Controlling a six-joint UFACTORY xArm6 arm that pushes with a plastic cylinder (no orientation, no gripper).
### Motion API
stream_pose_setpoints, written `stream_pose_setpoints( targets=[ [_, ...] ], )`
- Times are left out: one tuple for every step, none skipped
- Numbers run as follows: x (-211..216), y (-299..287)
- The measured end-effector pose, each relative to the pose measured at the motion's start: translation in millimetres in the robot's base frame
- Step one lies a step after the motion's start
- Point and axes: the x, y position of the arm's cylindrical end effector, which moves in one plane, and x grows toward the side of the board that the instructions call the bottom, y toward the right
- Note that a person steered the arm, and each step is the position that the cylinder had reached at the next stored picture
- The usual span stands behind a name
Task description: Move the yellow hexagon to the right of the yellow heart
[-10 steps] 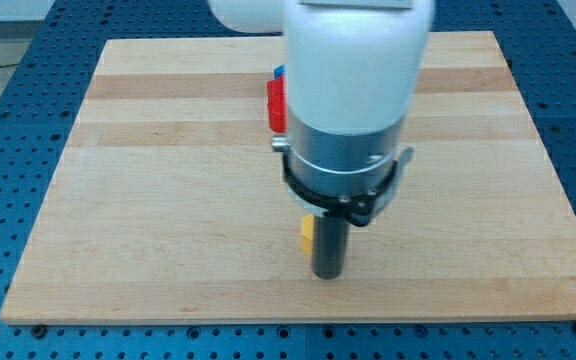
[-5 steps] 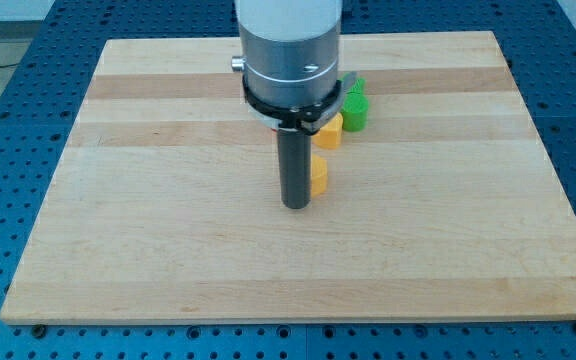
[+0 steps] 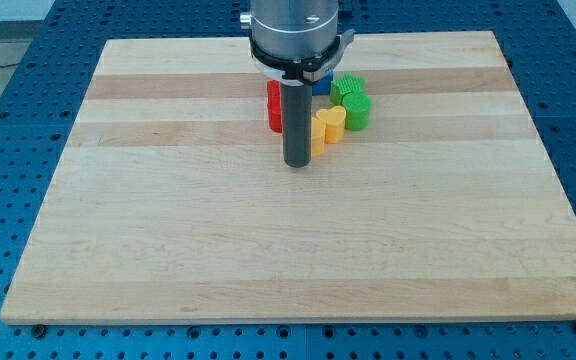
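Note:
My tip (image 3: 296, 163) rests on the board just in front of the block cluster near the view's top centre. A yellow block (image 3: 317, 140), mostly hidden behind the rod, touches the rod's right side; its shape cannot be made out. The yellow heart (image 3: 331, 124) sits right behind it, touching it on the upper right.
Two green blocks (image 3: 352, 103) stand right of the yellow heart. A red block (image 3: 274, 106) sits left of the rod, partly hidden. A blue block (image 3: 322, 86) peeks out behind the rod. The wooden board (image 3: 168, 220) lies on a blue perforated table.
The arm has moved toward the view's top, pushing the yellow block up from the board's lower middle until it lies against the yellow heart.

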Motion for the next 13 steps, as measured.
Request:
stream_pose_setpoints(
  targets=[
    [1.9,-3.5],
    [16.0,6.4],
    [12.2,8.5],
    [-0.4,8.5],
    [-3.7,5.7],
    [-4.5,-1.0],
    [-8.1,-5.9],
    [-8.5,-3.5],
    [6.8,2.8],
    [11.7,12.2],
    [11.7,15.8],
    [7.0,17.0],
    [-11.9,12.9]
  ],
)
